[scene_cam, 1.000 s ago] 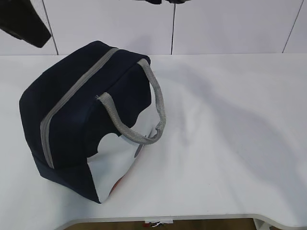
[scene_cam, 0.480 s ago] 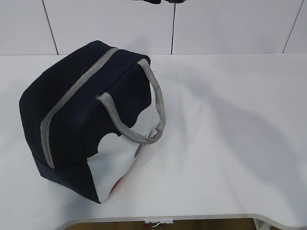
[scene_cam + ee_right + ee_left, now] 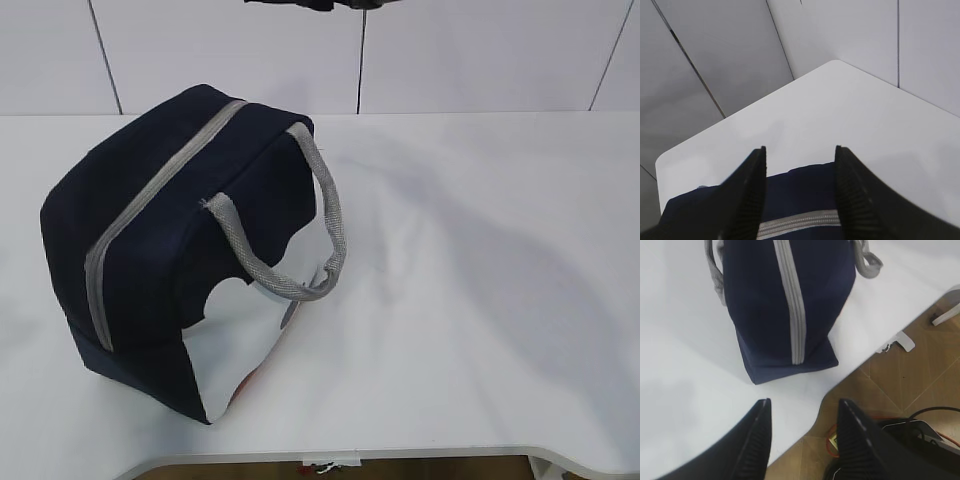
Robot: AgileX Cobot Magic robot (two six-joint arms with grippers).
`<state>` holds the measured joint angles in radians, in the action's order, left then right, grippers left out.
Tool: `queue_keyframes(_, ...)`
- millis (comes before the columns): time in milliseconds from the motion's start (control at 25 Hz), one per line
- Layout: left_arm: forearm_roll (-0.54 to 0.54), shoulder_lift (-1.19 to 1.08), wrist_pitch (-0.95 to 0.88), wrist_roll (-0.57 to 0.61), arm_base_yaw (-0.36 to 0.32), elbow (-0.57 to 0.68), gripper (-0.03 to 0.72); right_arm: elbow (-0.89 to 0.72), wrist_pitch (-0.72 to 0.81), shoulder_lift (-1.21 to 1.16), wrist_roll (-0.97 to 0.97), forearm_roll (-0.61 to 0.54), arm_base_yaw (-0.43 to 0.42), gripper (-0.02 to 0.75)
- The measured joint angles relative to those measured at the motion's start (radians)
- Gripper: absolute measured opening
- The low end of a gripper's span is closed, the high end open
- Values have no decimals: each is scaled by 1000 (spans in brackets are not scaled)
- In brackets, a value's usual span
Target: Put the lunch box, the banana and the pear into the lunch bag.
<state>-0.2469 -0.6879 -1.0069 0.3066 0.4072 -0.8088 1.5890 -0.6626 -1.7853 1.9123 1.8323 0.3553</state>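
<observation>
2 tools hang above the desk [image 3: 480,300], each with jaws apart and empty: left tool [image 3: 802,437], right tool [image 3: 800,192]. The lunch bag [image 3: 170,250] sits on the desk's left, zipper [image 3: 790,300] seemingly closed, so any item brought now would likely bounce off. Lunch box, banana and pear appear nowhere.

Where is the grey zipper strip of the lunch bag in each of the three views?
Exterior view: the zipper strip runs diagonally over the top of the lunch bag, left of centre.
Left wrist view: it runs from the top edge down the bag's middle, ahead of the open left pincer.
Right wrist view: only a short piece shows at the bottom, between the fingers of the open right pincer.
Shared landmark: the white table.
</observation>
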Motion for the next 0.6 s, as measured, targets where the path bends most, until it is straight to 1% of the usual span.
queue_keyframes(160,-1,119,8,0,0,96,301,0,0,0,0,0,0,366)
queue_keyframes(360,-14,290,17,0,0,204,298,0,0,0,0,0,0,366)
queue_keyframes(480,-43,395,26,0,0,257,297,0,-2,0,0,0,0,366)
queue_keyframes(600,-62,492,39,0,0,274,296,0,-2,0,0,0,0,366)
